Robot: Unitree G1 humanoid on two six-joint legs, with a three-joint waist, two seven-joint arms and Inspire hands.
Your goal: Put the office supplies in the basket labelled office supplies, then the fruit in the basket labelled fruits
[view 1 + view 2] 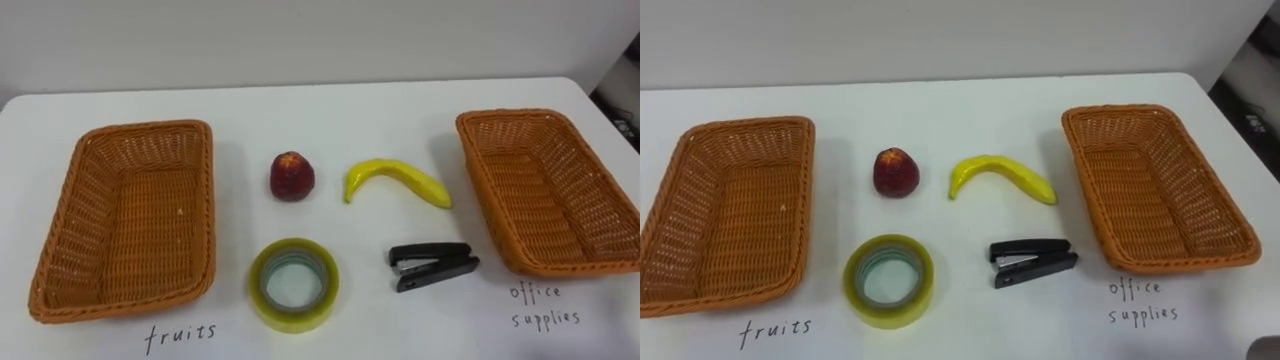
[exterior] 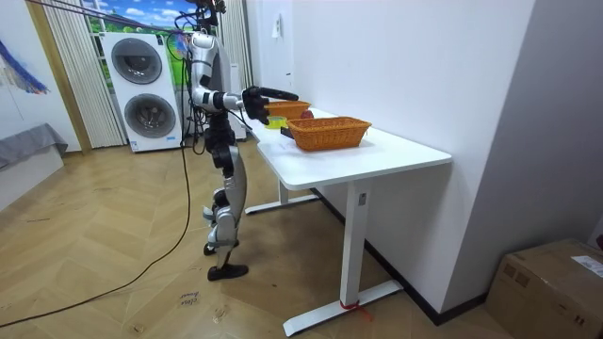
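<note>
I can't tell left hand [image 2: 279,94] grip; right hand [image 2: 256,112] is open; tape [image 1: 293,284] hugs fruits basket [image 1: 140,128], apple [image 1: 291,176] may roll: mis-sort risk

Wood floor [image 2: 94,282], white wall [image 2: 424,75], stacked washers [image 2: 146,89].

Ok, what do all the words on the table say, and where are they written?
"fruits": handwritten on the table, just in front of the left basket.
"office supplies": handwritten on two lines on the table, just in front of the right basket.
Any print on the stapler or the tape roll is too small to read.
</note>
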